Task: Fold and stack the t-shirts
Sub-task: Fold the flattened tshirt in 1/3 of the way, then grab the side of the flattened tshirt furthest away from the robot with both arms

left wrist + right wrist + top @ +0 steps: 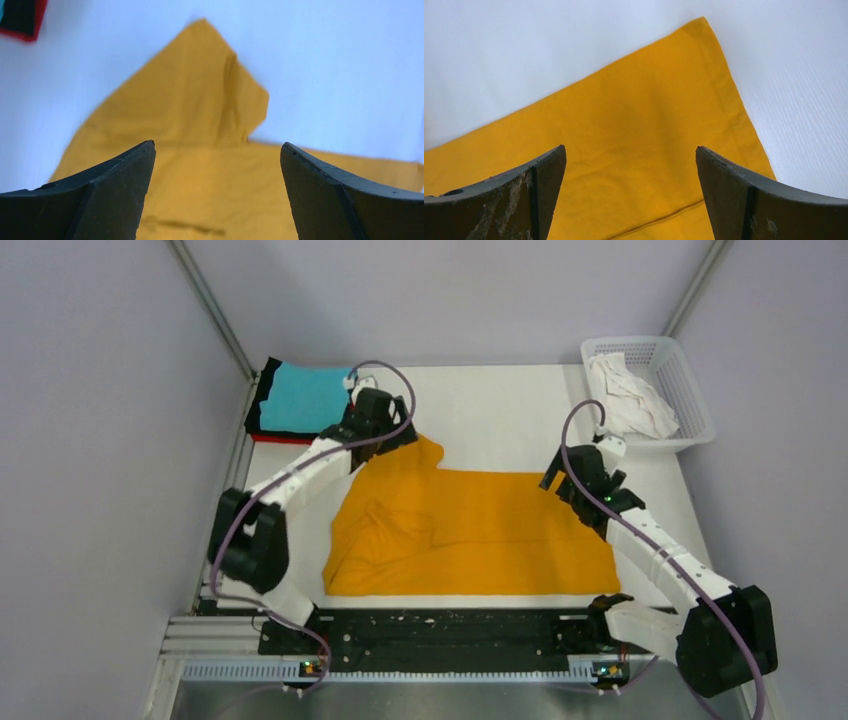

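Note:
An orange-yellow t-shirt [470, 530] lies spread on the white table, rumpled at its left end, one sleeve pointing to the back left. My left gripper [385, 435] is open above that sleeve [200, 100]; nothing is between its fingers [120, 190]. My right gripper [560, 485] is open above the shirt's far right corner [649, 130], empty. A folded stack sits at the back left: a cyan shirt [305, 398] on top, black [266, 390] and red [275, 439] edges under it. A white shirt [628, 395] lies crumpled in the basket.
A white plastic mesh basket [690, 390] stands at the back right corner. Grey walls close in on both sides. A black rail [440, 630] with the arm bases runs along the near edge. Bare white table [490, 410] shows behind the orange shirt.

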`<act>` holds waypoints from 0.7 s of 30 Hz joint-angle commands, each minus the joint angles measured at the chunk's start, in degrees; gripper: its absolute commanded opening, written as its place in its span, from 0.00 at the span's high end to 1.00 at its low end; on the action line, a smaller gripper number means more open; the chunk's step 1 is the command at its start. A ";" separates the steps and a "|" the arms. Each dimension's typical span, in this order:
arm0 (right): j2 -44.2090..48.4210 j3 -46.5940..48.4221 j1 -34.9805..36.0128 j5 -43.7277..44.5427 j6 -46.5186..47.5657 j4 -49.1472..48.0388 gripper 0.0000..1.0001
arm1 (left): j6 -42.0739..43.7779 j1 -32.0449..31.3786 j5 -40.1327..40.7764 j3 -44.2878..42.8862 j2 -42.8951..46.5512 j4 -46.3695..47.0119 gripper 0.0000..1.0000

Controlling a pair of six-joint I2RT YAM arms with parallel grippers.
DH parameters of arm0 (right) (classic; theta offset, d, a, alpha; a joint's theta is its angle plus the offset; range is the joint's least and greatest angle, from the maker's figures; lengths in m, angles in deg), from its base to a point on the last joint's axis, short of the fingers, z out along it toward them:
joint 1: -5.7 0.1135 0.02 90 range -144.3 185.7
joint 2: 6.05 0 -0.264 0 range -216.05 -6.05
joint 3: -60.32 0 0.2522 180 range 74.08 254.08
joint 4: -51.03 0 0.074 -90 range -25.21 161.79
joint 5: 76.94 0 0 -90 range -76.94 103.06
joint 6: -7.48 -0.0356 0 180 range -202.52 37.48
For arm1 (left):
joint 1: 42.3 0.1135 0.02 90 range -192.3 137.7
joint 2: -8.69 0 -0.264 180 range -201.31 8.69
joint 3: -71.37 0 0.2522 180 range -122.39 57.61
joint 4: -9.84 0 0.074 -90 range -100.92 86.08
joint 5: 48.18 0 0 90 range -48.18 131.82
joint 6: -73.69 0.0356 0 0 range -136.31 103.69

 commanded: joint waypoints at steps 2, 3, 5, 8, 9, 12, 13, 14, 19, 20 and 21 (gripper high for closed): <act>-0.12 -0.52 0.23 0.87 4.98 -6.10 0.01 | 12.37 5.53 -5.05 -24.96 -20.99 -2.73 0.01; 0.07 -0.83 0.22 1.11 5.11 -6.02 0.01 | 14.26 5.77 -3.57 -29.11 -24.91 -3.53 0.01; 0.64 -1.40 0.08 1.41 4.99 -6.20 0.01 | 16.46 6.50 -1.67 -36.71 -31.57 -5.08 0.01; 1.45 -2.22 0.01 0.92 5.01 -6.97 0.01 | 15.73 8.26 -2.06 -44.41 -38.93 -6.67 0.01; 1.64 -2.46 0.03 0.70 5.00 -7.23 0.01 | 15.57 8.83 -2.54 -45.41 -40.70 -5.45 0.01; 1.64 -2.79 -0.09 0.12 5.08 -7.83 0.01 | 14.03 10.02 -5.49 -50.35 -46.14 -7.25 0.01; 1.57 -2.89 -0.09 0.15 5.13 -7.84 0.01 | 14.15 10.13 -6.93 -52.20 -48.38 -8.29 0.01; 1.44 -2.90 -0.08 0.12 5.16 -7.84 0.01 | 14.27 10.15 -7.71 -53.40 -49.52 -8.72 0.02; 0.99 -2.96 -0.06 -0.01 5.24 -7.62 0.01 | 14.10 10.07 -10.67 -50.68 -49.62 -8.76 0.12; 1.05 -3.03 -0.11 -0.03 5.19 -7.59 0.01 | 14.07 10.06 -11.40 -49.16 -48.90 -8.21 0.14; 1.05 -3.00 -0.05 0.08 5.25 -7.59 0.01 | 13.99 10.06 -11.73 -47.94 -48.12 -7.87 0.15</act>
